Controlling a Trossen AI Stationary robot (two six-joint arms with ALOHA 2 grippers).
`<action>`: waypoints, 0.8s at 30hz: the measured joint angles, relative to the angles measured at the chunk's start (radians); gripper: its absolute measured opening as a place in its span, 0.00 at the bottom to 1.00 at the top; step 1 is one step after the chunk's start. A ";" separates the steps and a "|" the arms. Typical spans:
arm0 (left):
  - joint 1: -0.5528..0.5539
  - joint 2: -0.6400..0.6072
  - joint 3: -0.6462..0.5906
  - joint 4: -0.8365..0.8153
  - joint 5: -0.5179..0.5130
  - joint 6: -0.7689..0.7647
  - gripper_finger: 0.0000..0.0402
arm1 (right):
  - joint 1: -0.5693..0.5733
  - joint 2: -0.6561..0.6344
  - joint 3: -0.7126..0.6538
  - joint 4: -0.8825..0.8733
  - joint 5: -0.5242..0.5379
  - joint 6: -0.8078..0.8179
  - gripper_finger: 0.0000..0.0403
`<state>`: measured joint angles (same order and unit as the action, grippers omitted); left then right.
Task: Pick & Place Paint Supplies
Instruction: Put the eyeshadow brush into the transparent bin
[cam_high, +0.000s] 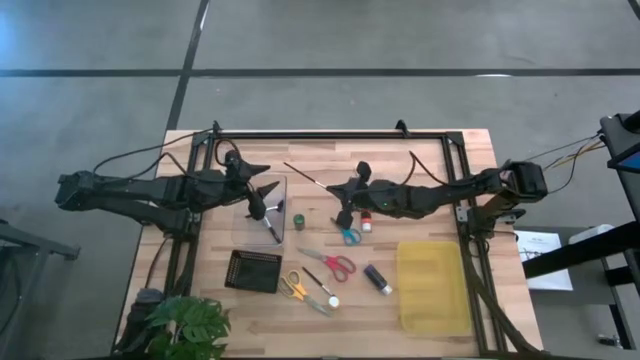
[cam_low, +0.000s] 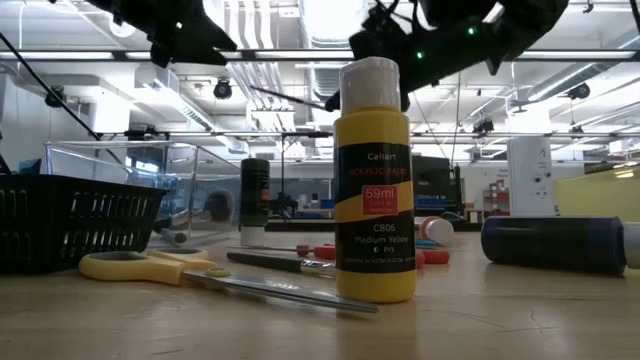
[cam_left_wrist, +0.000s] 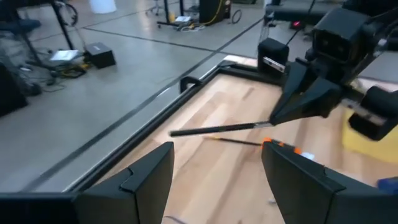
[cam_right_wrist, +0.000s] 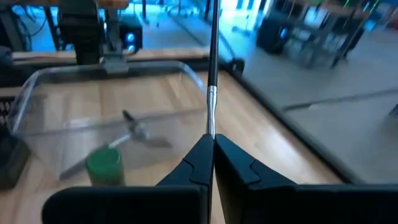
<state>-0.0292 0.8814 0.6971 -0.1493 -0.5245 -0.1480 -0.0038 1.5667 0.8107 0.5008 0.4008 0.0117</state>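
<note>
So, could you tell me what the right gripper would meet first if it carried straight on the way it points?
Probably the clear container: the right gripper, jaws shut on a brush, faces it across bare table, with the green paint pot just off that line. Depth is uncertain.

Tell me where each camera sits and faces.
High: above the table, straight down; left tool and right tool show.
Low: at tabletop height, level past the yellow paint bottle; both overhead.
Left wrist: behind the open left tool, facing the right tool.
Right wrist: behind the right tool, shut on the brush.
Both wrist views share the brush.
</note>
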 joint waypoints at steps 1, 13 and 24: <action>0.000 0.000 0.000 0.009 0.007 -0.007 0.63 | 0.006 0.001 0.004 0.023 0.017 -0.020 0.02; 0.001 0.000 -0.024 0.175 0.080 -0.044 0.63 | 0.037 -0.001 0.035 0.173 0.066 -0.183 0.02; 0.034 0.000 -0.084 0.396 0.139 -0.075 0.63 | 0.050 -0.001 0.065 0.222 0.025 -0.269 0.02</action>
<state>0.0048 0.8814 0.6132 0.2466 -0.3855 -0.2230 0.0460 1.5661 0.8762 0.7232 0.4262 -0.2575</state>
